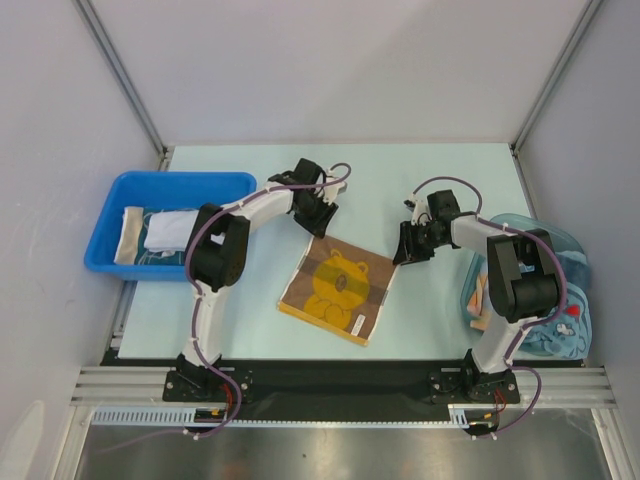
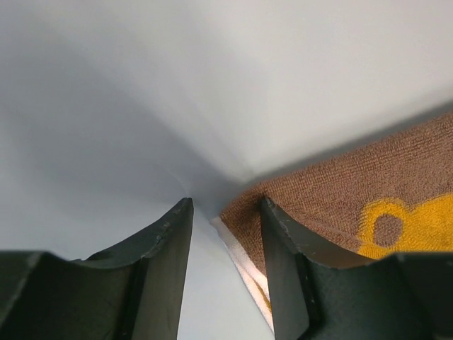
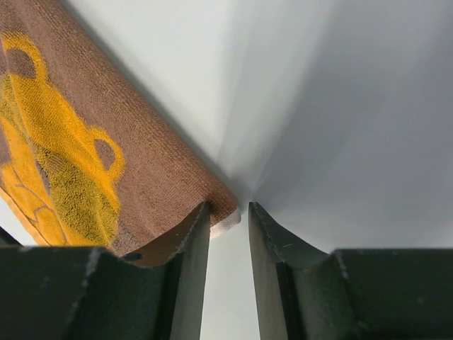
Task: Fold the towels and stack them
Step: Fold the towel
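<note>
A brown towel with a yellow bear [image 1: 338, 287] lies flat in the middle of the table, turned slightly. My left gripper [image 1: 318, 218] is down at its far left corner. In the left wrist view the jaws [image 2: 226, 205] stand open, and the towel's corner [image 2: 244, 212], brown over a pale edge, reaches into the gap beside the right finger. My right gripper [image 1: 410, 248] is at the far right corner. Its jaws [image 3: 228, 207] are open by a narrow gap, with the towel's corner [image 3: 225, 205] against the left finger.
A blue bin [image 1: 170, 178] at the left holds folded pale towels [image 1: 165, 232]. A loose pile of towels [image 1: 572, 262], light blue and teal with an orange bit [image 1: 482, 322], lies at the right edge behind the right arm. Grey walls enclose the pale table [image 1: 440, 320].
</note>
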Robot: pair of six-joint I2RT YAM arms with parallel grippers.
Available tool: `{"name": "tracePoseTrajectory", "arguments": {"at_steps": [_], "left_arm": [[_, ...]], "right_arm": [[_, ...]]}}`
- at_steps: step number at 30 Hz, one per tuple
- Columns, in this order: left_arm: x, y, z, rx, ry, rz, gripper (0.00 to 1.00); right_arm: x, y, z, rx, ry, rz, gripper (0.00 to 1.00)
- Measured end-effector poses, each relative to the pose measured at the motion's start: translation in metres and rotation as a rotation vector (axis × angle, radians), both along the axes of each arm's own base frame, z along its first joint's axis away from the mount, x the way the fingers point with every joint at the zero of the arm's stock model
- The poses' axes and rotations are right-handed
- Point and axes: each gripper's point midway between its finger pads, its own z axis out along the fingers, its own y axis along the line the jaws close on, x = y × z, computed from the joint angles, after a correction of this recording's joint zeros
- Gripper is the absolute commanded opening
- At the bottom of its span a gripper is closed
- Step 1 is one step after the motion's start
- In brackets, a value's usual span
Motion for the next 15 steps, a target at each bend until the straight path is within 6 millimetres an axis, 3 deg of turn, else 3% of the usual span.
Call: {"name": "tracePoseTrajectory", "arguments": {"at_steps": [1,8,12,15], "left_arm": [[0.0003,0.0,-0.0001,0.001,-0.001,-0.003,0.56],[-0.0007,0.0009,-0.001,0.008,0.0,-0.021,0.56],[0.0003,0.0004,0.003,0.005,0.003,-0.027,0.54],[0.0055,-0.0008,0.008,-0.009,-0.003,-0.028,0.46]], "right_arm": [[-0.0003,-0.0004,-0.0003,-0.003,0.001,0.0,0.33],[-0.0004,-0.0013,-0.0011,-0.01,0.001,0.0,0.09],[-0.0005,-0.0013,-0.0018,-0.012,0.001,0.002,0.0],[-0.001,-0.0016,-0.0045,-0.014,0.008,0.001,0.0]]}}
